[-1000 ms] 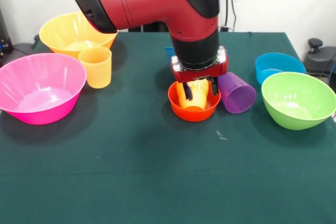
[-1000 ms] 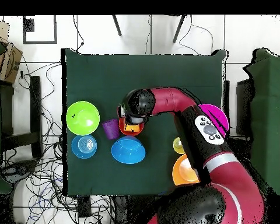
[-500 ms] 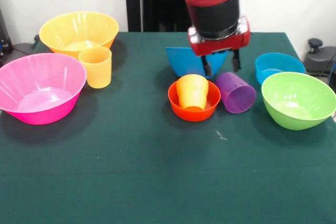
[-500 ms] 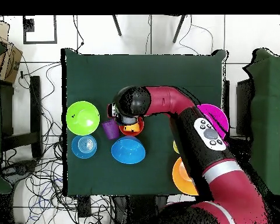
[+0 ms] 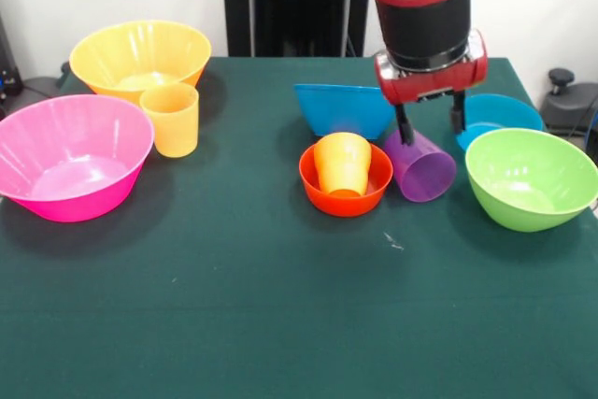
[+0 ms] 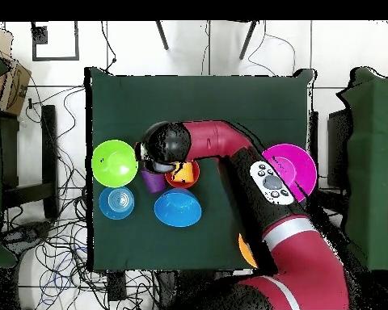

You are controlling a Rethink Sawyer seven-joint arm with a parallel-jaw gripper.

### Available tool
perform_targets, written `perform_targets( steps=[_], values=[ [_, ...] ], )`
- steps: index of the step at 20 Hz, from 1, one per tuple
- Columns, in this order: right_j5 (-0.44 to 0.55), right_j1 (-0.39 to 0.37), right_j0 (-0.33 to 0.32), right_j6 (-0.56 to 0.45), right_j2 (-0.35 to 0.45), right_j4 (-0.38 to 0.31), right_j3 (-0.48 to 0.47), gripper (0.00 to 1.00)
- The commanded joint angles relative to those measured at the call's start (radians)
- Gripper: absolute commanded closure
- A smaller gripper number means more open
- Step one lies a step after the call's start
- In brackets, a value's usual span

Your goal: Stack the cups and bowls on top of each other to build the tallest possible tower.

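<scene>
The orange cup [image 5: 342, 163] stands inside the small red-orange bowl [image 5: 346, 195] at the table's middle; together they are the tower, also seen from overhead [image 6: 183, 173]. My gripper [image 5: 430, 135] is open and empty. It hangs just above the purple cup [image 5: 422, 167], which lies tilted on its side right of the tower, and one finger [image 5: 402, 128] is close to the cup's base. In the overhead view the arm's head covers the gripper beside the purple cup [image 6: 154, 181]. The yellow-orange cup [image 5: 170, 119] stands at the left. No wide purple bowl is in view.
The medium blue bowl [image 5: 344, 109] leans behind the tower. The small blue bowl [image 5: 497, 115] and lime green bowl [image 5: 531, 178] are at the right. The big pink bowl [image 5: 73, 156] and big yellow bowl [image 5: 140, 56] are at the left.
My gripper let go of the orange cup in the red-orange bowl, rose, and moved right in the front view to above the purple cup.
</scene>
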Motion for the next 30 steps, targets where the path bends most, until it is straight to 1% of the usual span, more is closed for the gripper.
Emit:
perform_targets(
  steps=[1,4,8,12,15,17,19,23,26,30],
  values=[
    [-0.151,0.072,0.025,0.136,-0.076,-0.03,0.031,0.0],
    [-0.199,0.108,0.041,0.136,-0.099,-0.037,0.011,0.0],
    [-0.227,0.096,0.068,0.142,-0.131,-0.043,0.009,0.0],
    [-0.234,0.09,0.102,0.111,-0.187,-0.084,-0.019,0.0],
    [-0.298,0.135,0.104,0.074,-0.211,-0.118,-0.035,0.0],
    [-0.323,0.174,0.088,0.024,-0.202,-0.137,-0.062,0.0],
    [-0.331,0.19,0.073,-0.017,-0.187,-0.149,-0.068,0.0],
    [-0.336,0.218,0.055,-0.052,-0.165,-0.163,-0.092,0.0],
    [-0.335,0.224,0.047,-0.058,-0.156,-0.169,-0.094,0.0],
    [-0.351,0.224,0.052,-0.026,-0.167,-0.173,-0.085,0.0]
  ],
)
